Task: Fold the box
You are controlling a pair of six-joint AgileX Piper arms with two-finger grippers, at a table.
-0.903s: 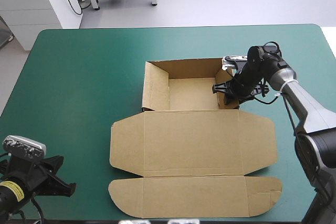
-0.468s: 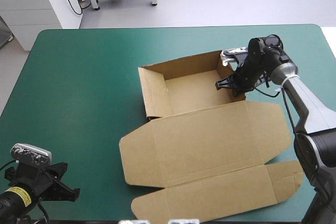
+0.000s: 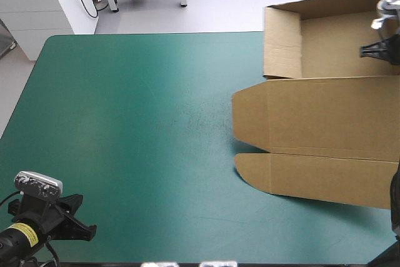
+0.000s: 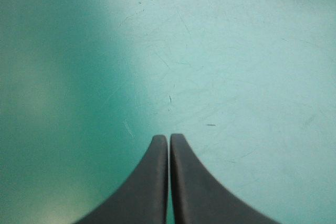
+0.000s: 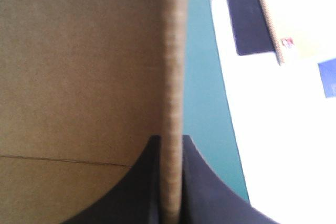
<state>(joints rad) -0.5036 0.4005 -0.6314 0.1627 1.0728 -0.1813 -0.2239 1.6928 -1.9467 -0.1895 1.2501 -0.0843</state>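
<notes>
Above the scuffed teal-green table cover [image 3: 125,123], the right gripper [image 5: 170,144] pinches a wall of the brown corrugated box [image 3: 312,117], tray raised, lid flat; the left gripper [image 4: 169,140] is closed, empty.

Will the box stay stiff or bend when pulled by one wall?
Probably stiff: its wall stands straight between the jaws of the right gripper. The lid of the box may hinge at its creases.

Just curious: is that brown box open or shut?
Open: the box is a tray with raised walls, its lid spread out flat.
</notes>
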